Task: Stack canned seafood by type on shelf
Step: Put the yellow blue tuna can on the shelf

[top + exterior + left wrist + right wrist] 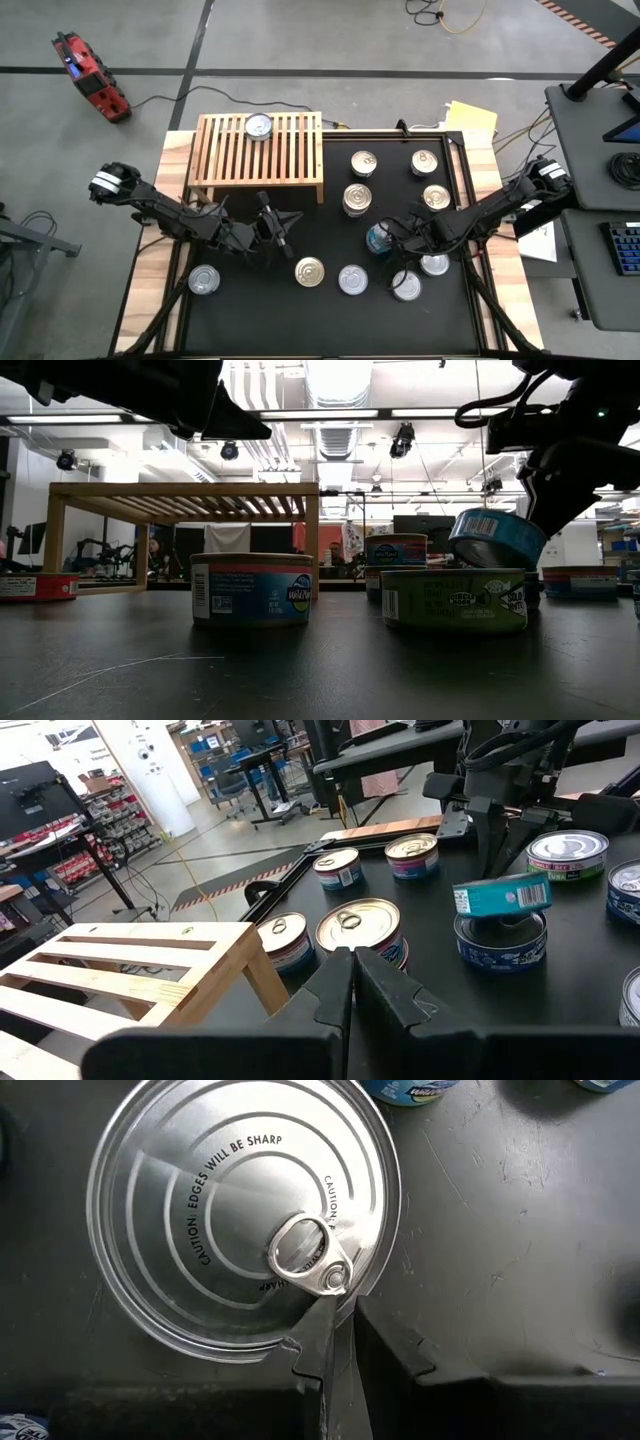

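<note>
Right gripper (385, 240) pinches a teal-labelled tin (378, 238) by its rim, tilted just above another can well right of the wooden shelf (258, 150), while the left gripper (283, 232), empty, is shut; rigid, smooth, moderately heavy, such tins may slip, better clasped across the sidewall.

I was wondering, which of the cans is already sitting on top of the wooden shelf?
Only one: the silver-lidded can at the back edge of the shelf, near its middle. Every other can is down on the black mat, except the teal-labelled tin in the right gripper.
</note>
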Controlling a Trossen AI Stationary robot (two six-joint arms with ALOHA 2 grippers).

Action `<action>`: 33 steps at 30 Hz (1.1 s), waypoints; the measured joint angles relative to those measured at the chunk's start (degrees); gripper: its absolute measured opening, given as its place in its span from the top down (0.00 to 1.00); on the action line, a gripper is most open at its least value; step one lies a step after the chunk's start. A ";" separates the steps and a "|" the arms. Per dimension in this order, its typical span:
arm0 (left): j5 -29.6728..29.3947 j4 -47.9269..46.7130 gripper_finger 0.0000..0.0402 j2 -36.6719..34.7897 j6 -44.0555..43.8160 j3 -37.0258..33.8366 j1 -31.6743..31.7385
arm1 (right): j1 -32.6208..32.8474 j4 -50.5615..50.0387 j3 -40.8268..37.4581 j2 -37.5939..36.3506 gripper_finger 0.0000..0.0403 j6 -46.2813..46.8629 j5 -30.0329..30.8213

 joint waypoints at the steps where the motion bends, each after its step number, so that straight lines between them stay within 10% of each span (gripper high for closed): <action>1: 0.00 -0.08 1.00 0.00 0.00 0.00 0.00 | 0.00 -0.02 -0.18 0.00 0.92 0.19 0.00; 33: 8.04 -0.63 1.00 0.00 -0.75 0.00 0.09 | 0.00 0.41 -3.55 -0.05 0.92 1.71 2.61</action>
